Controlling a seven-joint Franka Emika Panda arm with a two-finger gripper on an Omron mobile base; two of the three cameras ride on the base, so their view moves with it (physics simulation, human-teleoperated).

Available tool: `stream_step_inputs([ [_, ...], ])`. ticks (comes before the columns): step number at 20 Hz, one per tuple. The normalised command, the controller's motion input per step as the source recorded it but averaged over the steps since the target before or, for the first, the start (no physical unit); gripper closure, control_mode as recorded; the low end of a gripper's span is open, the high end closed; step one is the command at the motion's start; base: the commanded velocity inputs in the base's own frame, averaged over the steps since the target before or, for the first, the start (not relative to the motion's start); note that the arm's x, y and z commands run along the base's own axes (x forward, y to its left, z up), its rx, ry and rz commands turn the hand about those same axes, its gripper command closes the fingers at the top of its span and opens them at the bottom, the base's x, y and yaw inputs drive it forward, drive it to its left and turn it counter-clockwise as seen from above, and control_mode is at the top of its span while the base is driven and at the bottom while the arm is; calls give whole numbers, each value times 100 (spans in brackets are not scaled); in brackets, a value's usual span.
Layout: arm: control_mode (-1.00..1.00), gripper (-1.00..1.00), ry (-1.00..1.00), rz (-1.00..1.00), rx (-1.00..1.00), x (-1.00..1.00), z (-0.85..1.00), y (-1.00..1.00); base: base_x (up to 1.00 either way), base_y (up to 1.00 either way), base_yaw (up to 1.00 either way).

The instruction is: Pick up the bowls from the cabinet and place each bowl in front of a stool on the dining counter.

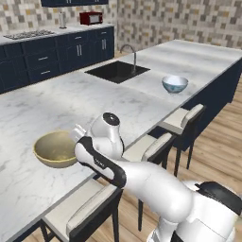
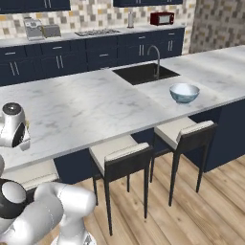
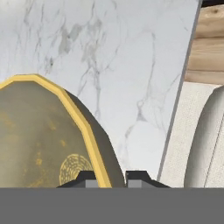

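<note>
From the base cameras I could not make out my hand's fingers; the white wrist covered them beside the matte tan-yellow round bowl [image 1: 54,149]. In the hand camera, my hand [image 3: 112,177] was pinched narrow on that bowl's yellow rim, one dark fingertip [image 3: 85,177] inside and one outside. The bowl sat on the white-grey veined marble counter [image 1: 71,101], near its front edge, above a cream-cushioned dark stool [image 1: 90,208]. The glossy white bowl with the blue-teal pattern [image 1: 175,84] stood well apart, near the black sink basin [image 1: 116,71] and arched steel tap [image 1: 130,54], before another stool [image 1: 186,120].
</note>
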Motion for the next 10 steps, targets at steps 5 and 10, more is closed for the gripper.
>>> stream_step_inputs([
  [5, -100, 100, 0, 3, -5, 38, -55, 44, 0, 0, 0],
  [10, -100, 100, -1, 0, -16, 16, -29, 25, 0, 0, 0],
])
